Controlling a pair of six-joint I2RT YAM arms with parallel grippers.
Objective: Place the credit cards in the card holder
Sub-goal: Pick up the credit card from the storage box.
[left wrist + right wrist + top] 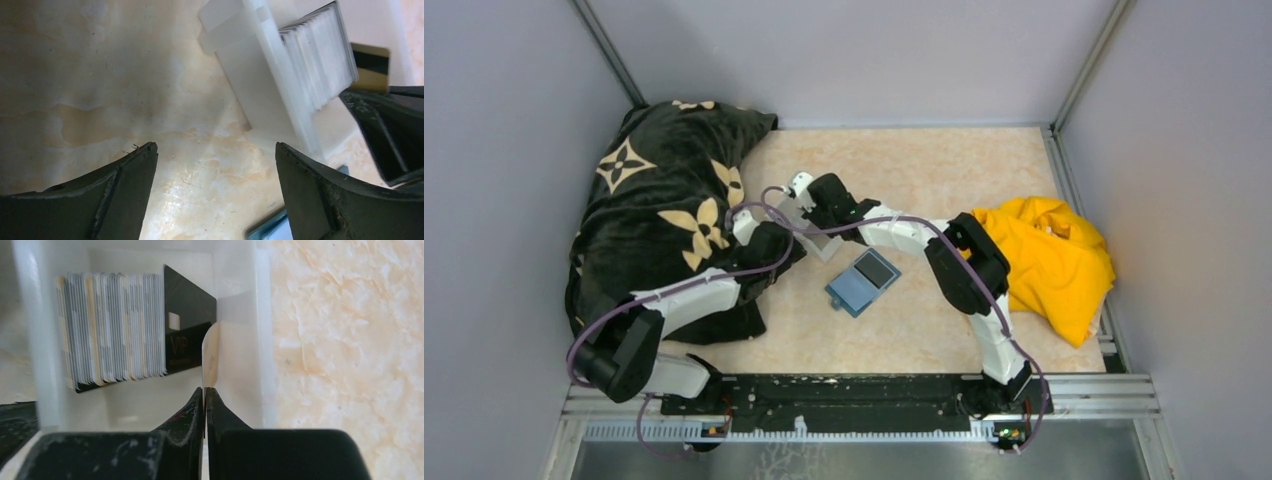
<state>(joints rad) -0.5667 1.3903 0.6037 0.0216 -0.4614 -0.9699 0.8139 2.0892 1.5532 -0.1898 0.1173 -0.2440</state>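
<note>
Far left on the surface [944, 170] a dark flowered blanket [654, 200] lies bunched against the wall; I leave it alone. My left claw [216, 152] hangs released, fingers spread wide with nothing between them, just to the near left of the clear tray [35, 330]. The credit cards [115, 345] stand on edge in that tray, packed in a row, with a black one at the right end of the row. My right claw [205, 396] reaches into the tray from the far side and is clenched on the edge of a single tan card [211, 355], which stands apart from the row against the tray's right wall. The card holder [862, 282] lies flat just to the near right of the tray; I cannot tell from here whether a slot is exposed. Further right sits a crumpled yellow cloth [1054, 260]. I judge this to be the pick-up step. Next I would lift the card straight out without dragging its neighbours, carry it the short way to the holder, and line its edge up with a slot, the free left claw steadying the holder.
</note>
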